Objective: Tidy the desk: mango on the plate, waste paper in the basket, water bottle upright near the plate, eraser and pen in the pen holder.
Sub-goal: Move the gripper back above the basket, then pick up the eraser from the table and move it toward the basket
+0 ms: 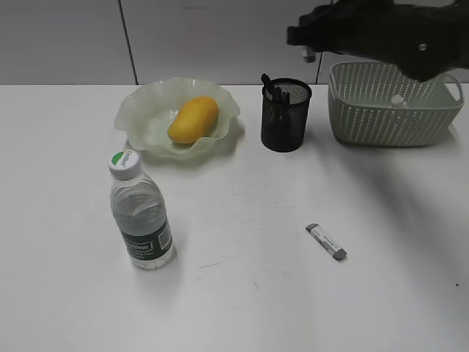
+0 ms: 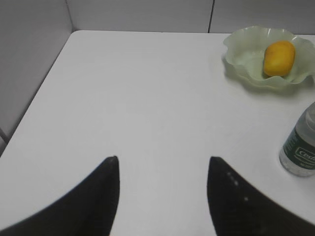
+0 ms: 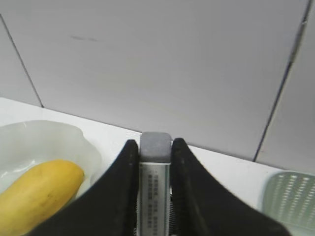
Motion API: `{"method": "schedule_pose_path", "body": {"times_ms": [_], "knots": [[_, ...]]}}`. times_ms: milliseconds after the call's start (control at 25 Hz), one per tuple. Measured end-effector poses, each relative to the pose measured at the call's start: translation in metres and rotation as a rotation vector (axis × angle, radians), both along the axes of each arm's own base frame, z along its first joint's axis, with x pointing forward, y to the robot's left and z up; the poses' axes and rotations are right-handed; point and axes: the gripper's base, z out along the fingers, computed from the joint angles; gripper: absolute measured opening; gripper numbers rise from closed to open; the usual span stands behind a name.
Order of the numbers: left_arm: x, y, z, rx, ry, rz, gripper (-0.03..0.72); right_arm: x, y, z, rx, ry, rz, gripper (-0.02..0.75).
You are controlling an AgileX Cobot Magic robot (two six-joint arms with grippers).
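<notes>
**A:** Since the right gripper (image 3: 152,143) sits at the bottom middle of its wrist view with both jaws pressed against the eraser (image 3: 155,177), is that a firm hold?

**B:** It looks so. The jaws clamp the long sides, grey end forward, probably so it can drop endways into the pen holder (image 1: 286,117), upper middle of the exterior view. That view also shows a grey-tipped bar (image 1: 326,242) lying on the desk (image 1: 242,293) at lower right. It is not the same piece.

**A:** And the left gripper (image 2: 162,160)?

**B:** Its jaws stand apart over bare desk at the bottom of its view, holding nothing.

**A:** What about the rest?

**B:** The mango (image 1: 193,119) lies in the plate (image 1: 139,110), upper left. The water bottle (image 1: 141,213) stands upright below it. The waste paper (image 1: 398,100) shows in the basket (image 1: 381,121), upper right, and a pen (image 1: 270,86) pokes from the holder.

**A:** Any writing?

**B:** The bottle's label begins "Ces" at the right edge of the left wrist view. The print on the eraser's sleeve is too small to read
</notes>
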Motion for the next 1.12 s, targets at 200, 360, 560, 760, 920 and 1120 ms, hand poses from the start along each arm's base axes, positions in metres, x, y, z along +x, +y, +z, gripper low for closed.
{"method": "schedule_pose_path", "body": {"times_ms": [200,360,560,760,920,1120], "knots": [[0.000,0.000,0.000,0.000,0.000,0.000,0.423,0.035,0.019,-0.045,-0.020,0.134,-0.001,0.164],[0.000,0.000,0.000,0.000,0.000,0.000,0.423,0.037,0.019,-0.057,-0.063,0.252,-0.015,0.338],[0.000,0.000,0.000,0.000,0.000,0.000,0.421,0.006,0.006,-0.013,-0.144,0.271,-0.001,0.494],[0.009,-0.002,0.001,0.022,0.044,-0.008,0.400,-0.108,-0.041,0.043,-0.242,0.281,0.001,0.489],[0.035,-0.013,0.017,0.068,0.047,-0.092,0.394,-0.216,-0.088,0.045,-0.306,0.565,-0.072,0.489],[0.109,-0.048,0.045,0.053,0.018,-0.305,0.383,-0.312,-0.125,0.050,-0.288,0.534,-0.090,0.488]]}}
